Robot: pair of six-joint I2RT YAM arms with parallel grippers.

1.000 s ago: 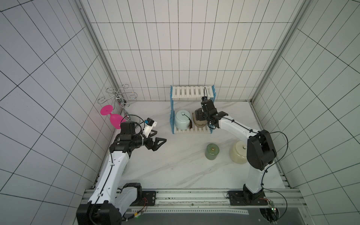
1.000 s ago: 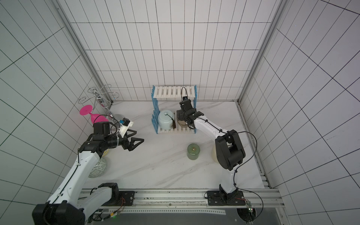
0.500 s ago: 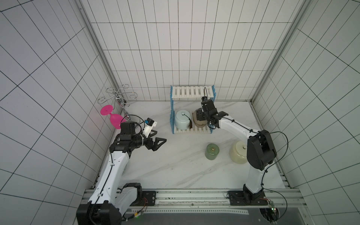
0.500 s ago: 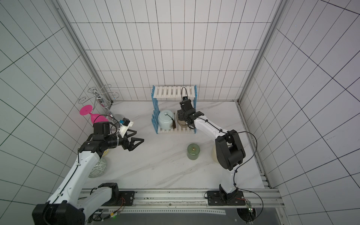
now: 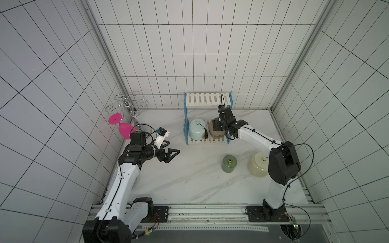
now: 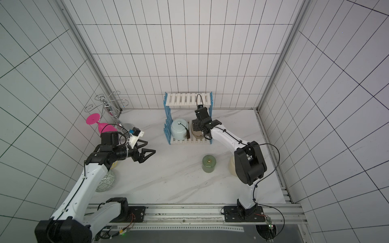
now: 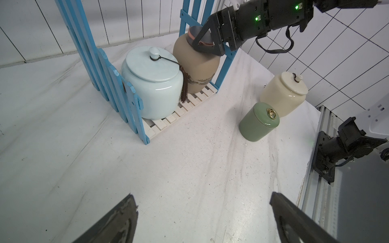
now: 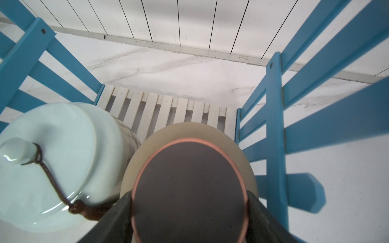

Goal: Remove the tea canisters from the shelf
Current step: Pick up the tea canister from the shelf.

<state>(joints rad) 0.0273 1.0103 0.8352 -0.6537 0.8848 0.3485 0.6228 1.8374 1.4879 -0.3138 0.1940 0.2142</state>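
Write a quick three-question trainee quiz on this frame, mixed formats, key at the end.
1. True or false: the left tool is open and holds nothing.
2. Where does the right tool grip the tan-brown jar? A) at its dark lid B) at its base C) nowhere, it hangs clear of the jar
3. How many canisters stand on the lower board of the shelf?
Key: 1 true. 2 A. 3 two: the tan-brown jar and the pale-blue jar.
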